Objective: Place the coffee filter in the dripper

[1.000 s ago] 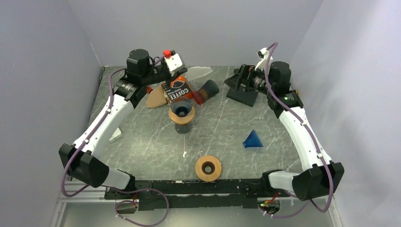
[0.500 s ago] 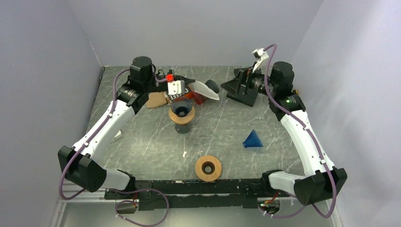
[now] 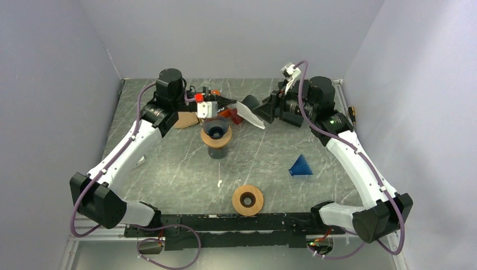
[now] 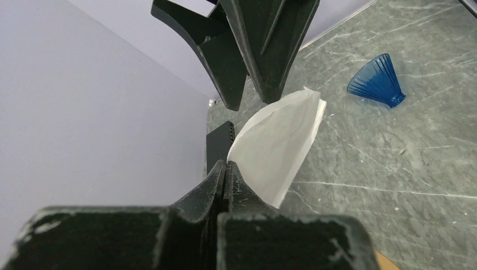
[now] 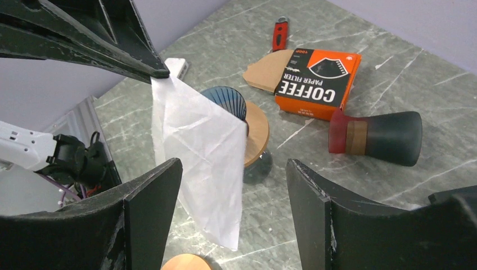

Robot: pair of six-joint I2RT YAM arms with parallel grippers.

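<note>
1. Left pincer [image 4: 226, 169] is clamped on one corner of the coffee filter [image 4: 281, 146], holding it in mid-air near the dripper [image 3: 216, 130].
2. Right pincer [image 5: 233, 169], jaws apart, straddles its free edge, likely to spread the folded paper open.
3. Filter not yet seated in the dripper.

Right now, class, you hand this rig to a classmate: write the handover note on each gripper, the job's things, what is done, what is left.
Left gripper: shut on a corner of the white paper coffee filter, held in the air.
Right gripper: open, jaws either side of the filter's free edge, not gripping.
Blue ribbed dripper: upright on its wooden collar nearby, no paper in it.
Done: filter lifted. Left: probably spread it open, seat it in the dripper, release.
</note>
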